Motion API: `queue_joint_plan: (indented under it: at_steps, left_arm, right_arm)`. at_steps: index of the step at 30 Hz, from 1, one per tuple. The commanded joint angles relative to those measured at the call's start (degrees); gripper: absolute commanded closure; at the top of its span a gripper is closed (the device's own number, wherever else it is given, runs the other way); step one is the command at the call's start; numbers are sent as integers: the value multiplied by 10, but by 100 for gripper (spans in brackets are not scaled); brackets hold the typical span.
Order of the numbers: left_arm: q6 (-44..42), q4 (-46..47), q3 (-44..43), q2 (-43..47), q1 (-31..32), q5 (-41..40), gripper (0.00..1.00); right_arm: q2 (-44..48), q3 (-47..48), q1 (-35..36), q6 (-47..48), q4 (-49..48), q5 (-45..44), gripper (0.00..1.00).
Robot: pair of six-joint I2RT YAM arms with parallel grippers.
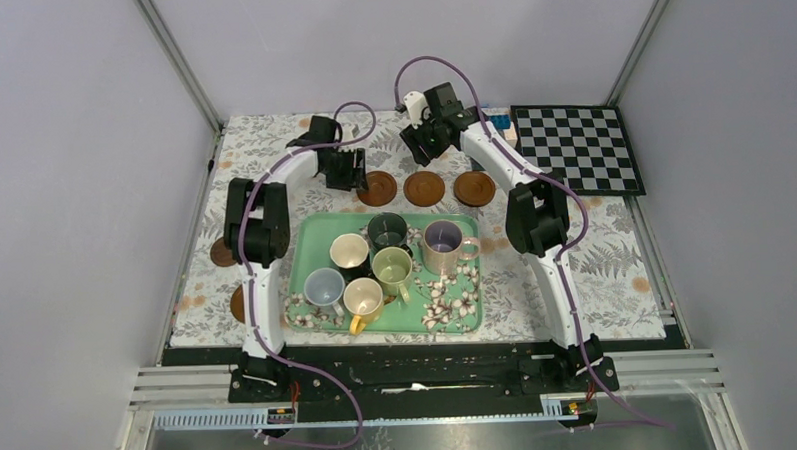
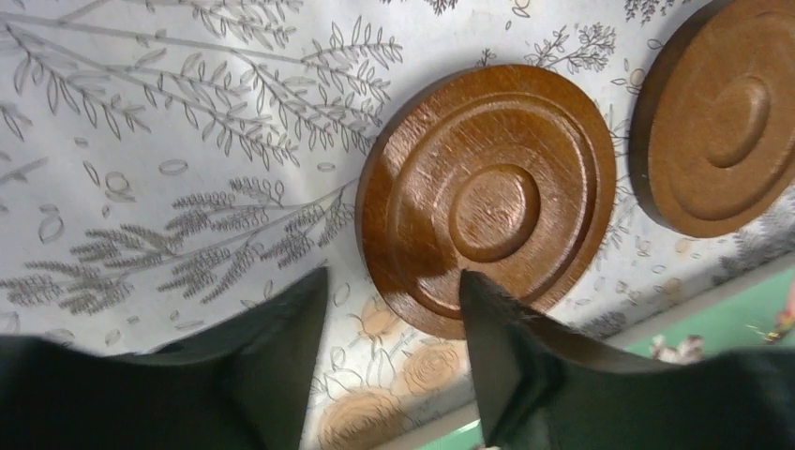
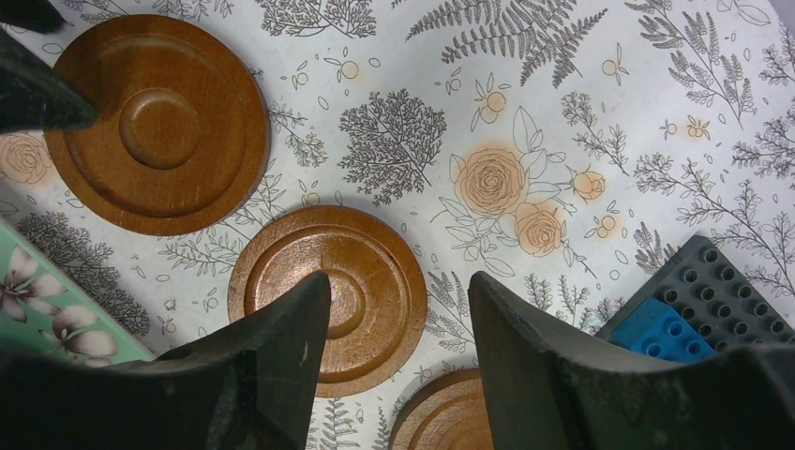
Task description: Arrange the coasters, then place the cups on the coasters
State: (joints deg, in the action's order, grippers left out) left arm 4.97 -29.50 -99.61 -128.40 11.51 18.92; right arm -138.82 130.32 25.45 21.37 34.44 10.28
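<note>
Three brown coasters lie in a row behind the tray: left (image 1: 377,189), middle (image 1: 424,188), right (image 1: 474,188). Two more coasters (image 1: 222,252) (image 1: 239,304) peek out beside the left arm. My left gripper (image 1: 345,171) (image 2: 394,281) is open just left of the left coaster (image 2: 487,197), its right fingertip over the near rim, nothing between the jaws. My right gripper (image 1: 420,144) (image 3: 398,286) hangs open above the middle coaster (image 3: 380,267). The cups stand on the tray: cream (image 1: 348,251), dark green (image 1: 387,228), pinkish (image 1: 442,245), olive (image 1: 393,268), pale blue (image 1: 324,286), yellow (image 1: 363,299).
The green floral tray (image 1: 468,318) fills the near middle of the patterned cloth. A chessboard (image 1: 577,147) lies at the back right. Grey and blue building blocks (image 3: 698,291) sit close to the right of my right gripper.
</note>
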Motion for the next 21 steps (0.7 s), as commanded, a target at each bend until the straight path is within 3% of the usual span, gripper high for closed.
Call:
queue_joint_plan:
  at_steps: [1,3,6,9,12,16,21]
  left_arm:
    - [0,-30,-20,60,-35,53,31]
    - [-37,-84,-39,87,-72,119,21]
    - [-193,-236,-48,138,-143,175,15]
    - [-372,-378,3,189,-237,167,14]
    - [-496,-454,65,227,-329,144,14]
    - [-595,-444,159,278,-424,117,16]
    - [-655,-328,300,351,-434,73,17]
  right_arm:
    - [-1,29,5,-6,6,24,36]
    - [-1,38,5,-2,13,27,36]
    - [6,41,5,7,21,36,34]
    - [14,41,5,8,30,55,27]
    - [24,42,5,0,43,76,16]
    - [36,44,5,-5,50,91,8]
    - [40,53,5,-3,73,100,6]
